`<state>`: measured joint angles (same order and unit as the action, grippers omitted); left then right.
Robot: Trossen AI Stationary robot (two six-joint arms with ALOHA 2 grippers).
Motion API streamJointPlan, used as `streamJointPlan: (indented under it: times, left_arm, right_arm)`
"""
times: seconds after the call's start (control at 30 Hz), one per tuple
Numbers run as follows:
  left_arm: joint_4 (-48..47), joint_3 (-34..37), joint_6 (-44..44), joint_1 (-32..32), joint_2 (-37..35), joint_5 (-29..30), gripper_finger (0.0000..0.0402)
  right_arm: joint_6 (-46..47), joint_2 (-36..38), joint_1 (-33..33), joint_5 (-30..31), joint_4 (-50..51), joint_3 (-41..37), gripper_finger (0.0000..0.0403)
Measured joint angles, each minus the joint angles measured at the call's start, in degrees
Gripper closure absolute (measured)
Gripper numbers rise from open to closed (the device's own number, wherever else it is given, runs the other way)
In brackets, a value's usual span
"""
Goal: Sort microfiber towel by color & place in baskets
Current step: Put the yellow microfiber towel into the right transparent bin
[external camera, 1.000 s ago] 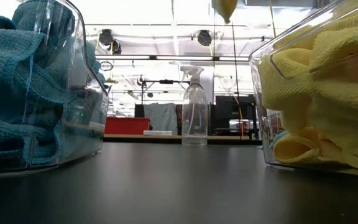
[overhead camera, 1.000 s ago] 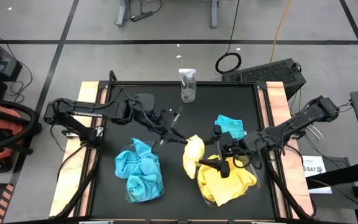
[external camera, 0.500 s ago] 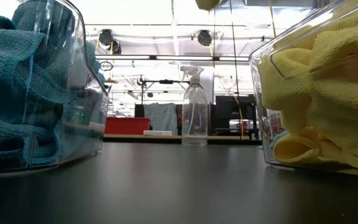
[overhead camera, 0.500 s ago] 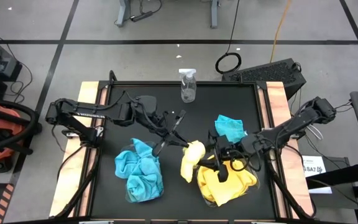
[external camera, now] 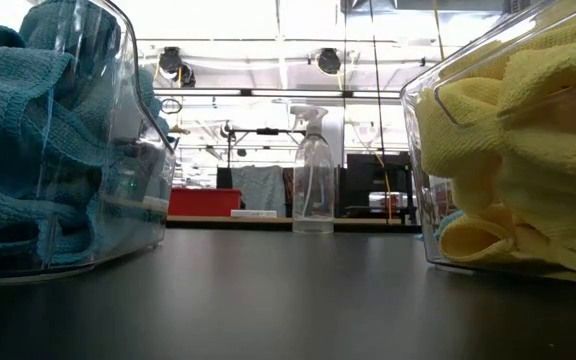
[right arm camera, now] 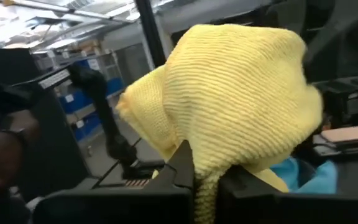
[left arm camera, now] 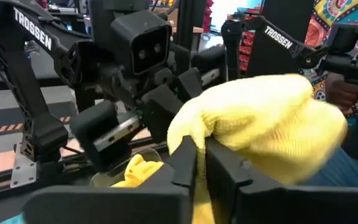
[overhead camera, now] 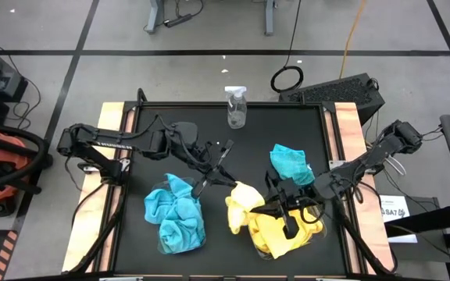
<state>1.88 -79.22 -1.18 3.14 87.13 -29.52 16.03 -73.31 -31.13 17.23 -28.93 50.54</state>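
Both claws clenched on one yellow towel [overhead camera: 241, 204]: left claw [overhead camera: 223, 173], right claw [overhead camera: 270, 209]. Best to release left first, then drop over yellow basket [overhead camera: 266, 248].

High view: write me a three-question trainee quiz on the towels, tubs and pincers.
1. True or false: the loose turquoise microfibre towel lies on the black table, outside both tubs.
2. What are the left pincer and the right pincer each shut on? A) a sponge B) the bright yellow microfibre towel C) nothing
3. Fill in: the clear plastic tub on the left arm's side holds ___ towels.

Key: 1 true; 2 B; 3 turquoise.
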Motion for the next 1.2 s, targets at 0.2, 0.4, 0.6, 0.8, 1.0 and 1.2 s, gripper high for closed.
streamJointPlan:
  times: [0.2, 0.4, 0.6, 0.8, 1.0, 1.2]
  left_arm:
    - [0.18, 0.00, -0.04, 1.21, 0.00, 3.58, 0.0277]
    - [-1.61, 0.00, -1.63, 1.51, 0.00, 4.02, 0.0187]
    - [-3.79, 0.00, -2.94, 1.51, 0.00, 4.37, 0.0158]
    - [-6.46, 0.00, -2.95, 1.51, 0.00, 4.82, 0.0157]
    - [-8.58, 0.00, -2.58, 1.40, -0.02, 5.26, 0.0157]
    - [-8.77, 0.00, -2.46, 0.75, -0.02, 6.23, 0.0157]
  right_arm:
    - [2.90, 4.11, -3.54, -0.10, 12.00, 2.47, 0.0400]
    - [7.96, 8.54, -7.81, 3.61, 31.66, 8.57, 0.0402]
    - [19.68, 9.81, -11.58, 6.68, 60.81, 19.87, 0.0402]
    - [34.30, 9.19, -14.39, 4.82, 85.53, 26.25, 0.0402]
    - [41.93, 8.75, -16.07, 0.07, 97.56, 26.30, 0.0403]
    - [41.99, 7.17, -16.02, -0.84, 102.86, 26.30, 0.0403]
